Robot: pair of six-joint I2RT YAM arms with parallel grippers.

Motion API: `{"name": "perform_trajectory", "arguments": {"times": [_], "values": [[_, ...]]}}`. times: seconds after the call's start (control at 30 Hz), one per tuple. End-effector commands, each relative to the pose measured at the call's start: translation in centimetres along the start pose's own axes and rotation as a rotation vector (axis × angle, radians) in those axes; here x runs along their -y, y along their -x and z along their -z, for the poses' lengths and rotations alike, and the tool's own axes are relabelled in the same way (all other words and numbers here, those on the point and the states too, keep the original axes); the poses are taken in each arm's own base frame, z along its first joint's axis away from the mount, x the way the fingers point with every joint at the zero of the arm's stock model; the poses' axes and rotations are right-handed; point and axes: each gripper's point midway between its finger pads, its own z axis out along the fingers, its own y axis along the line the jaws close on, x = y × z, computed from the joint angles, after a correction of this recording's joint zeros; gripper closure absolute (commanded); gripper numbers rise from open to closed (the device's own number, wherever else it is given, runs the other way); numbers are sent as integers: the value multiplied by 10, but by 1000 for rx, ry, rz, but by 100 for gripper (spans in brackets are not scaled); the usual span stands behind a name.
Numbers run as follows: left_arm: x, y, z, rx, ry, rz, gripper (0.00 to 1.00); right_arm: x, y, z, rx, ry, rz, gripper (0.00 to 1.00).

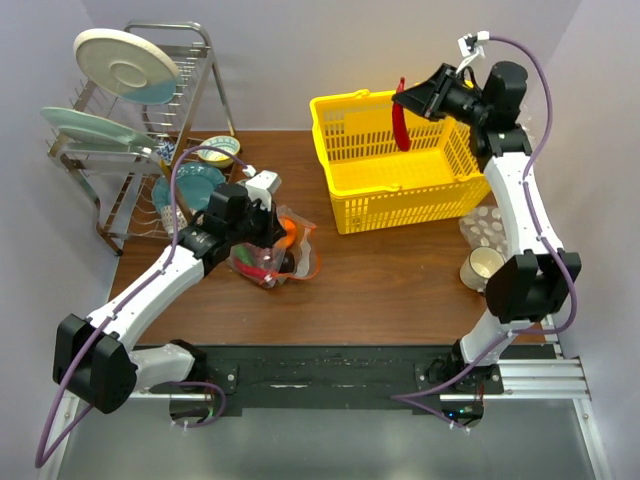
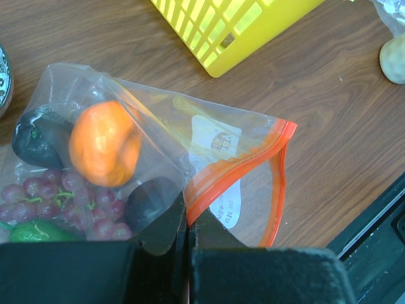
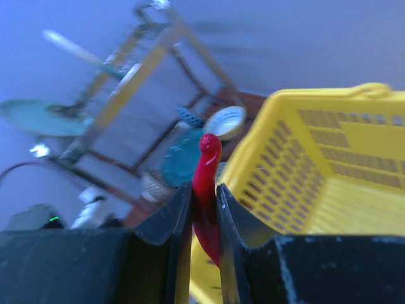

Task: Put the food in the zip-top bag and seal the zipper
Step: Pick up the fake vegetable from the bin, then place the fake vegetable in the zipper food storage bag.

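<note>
A clear plastic zip-top bag (image 2: 209, 126) lies on a brown wooden table (image 2: 329, 107) in front of the left arm. Inside it are a round orange (image 2: 104, 144), a bunch of dark red grapes (image 2: 57, 196), a dark purple-black round fruit (image 2: 152, 199) and a long green vegetable (image 2: 38, 232). The left gripper (image 2: 188, 218) is clamped on the bag's edge at the red-orange zipper strip (image 2: 237, 170). The strip's two sides stand apart, so the mouth gapes open.

At the far right, the right gripper (image 3: 204, 196) hangs in the air above a yellow plastic basket with slotted walls (image 3: 342, 177). Its fingers are pressed together on a slim glossy red chilli-shaped toy (image 3: 207, 158), well apart from the bag.

The step in hand looks like bringing one more piece of food to the bag. The next move probably calls for carrying the red toy across, dropping it through the open mouth, then pressing the zipper closed along its length.
</note>
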Motion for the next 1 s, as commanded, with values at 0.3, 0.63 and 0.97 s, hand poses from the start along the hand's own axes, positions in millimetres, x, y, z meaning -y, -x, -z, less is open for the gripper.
{"name": "perform_trajectory", "arguments": {"times": [0.3, 0.63, 0.97], "values": [[7, 21, 8, 71, -32, -39, 100, -187, -58, 50, -26, 676, -20, 91], [10, 32, 16, 81, -7, -43, 100, -234, -128, 93, 22, 670, 153, 91], [41, 44, 29, 10, -66, -10, 100, -254, -164, 105, 15, 748, 87, 95]]}}
